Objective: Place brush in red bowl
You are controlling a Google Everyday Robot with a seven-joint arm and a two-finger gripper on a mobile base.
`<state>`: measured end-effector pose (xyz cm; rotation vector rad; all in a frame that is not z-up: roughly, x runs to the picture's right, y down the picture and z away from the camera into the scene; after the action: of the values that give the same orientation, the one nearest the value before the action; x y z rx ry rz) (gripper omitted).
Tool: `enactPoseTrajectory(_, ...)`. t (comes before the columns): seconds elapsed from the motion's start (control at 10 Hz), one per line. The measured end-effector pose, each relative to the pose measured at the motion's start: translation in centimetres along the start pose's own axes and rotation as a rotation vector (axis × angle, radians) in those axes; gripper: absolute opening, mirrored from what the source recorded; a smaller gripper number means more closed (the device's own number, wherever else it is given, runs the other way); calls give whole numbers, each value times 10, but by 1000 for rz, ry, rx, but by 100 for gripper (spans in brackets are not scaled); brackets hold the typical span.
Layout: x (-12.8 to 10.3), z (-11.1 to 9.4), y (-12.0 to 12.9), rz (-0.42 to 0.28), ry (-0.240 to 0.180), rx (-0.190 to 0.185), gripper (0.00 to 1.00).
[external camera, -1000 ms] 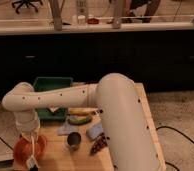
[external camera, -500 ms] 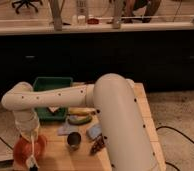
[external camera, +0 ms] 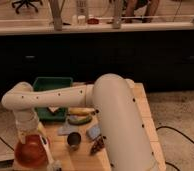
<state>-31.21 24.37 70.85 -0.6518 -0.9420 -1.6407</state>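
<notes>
The red bowl (external camera: 29, 152) sits at the front left corner of the wooden table. My gripper (external camera: 33, 134) hangs from the white arm straight down over the bowl's back rim. The brush (external camera: 47, 149) shows as a slim white stick slanting down along the bowl's right side, from the gripper toward the table's front edge, with a dark end up by the gripper. The gripper is open and no longer holds the brush.
A green tray (external camera: 52, 84) stands at the back left. A small metal cup (external camera: 73, 141), a banana (external camera: 82, 111), a green fruit (external camera: 80, 120), a pale packet (external camera: 93, 132) and a brown item (external camera: 97, 145) lie mid-table. The arm's wide white body (external camera: 120, 120) covers the table's right part.
</notes>
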Motion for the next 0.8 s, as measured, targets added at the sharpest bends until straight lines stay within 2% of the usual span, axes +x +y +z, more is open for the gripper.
enactPoseTrajectory(0.8,1,-1,2,-3,-2,-7,80)
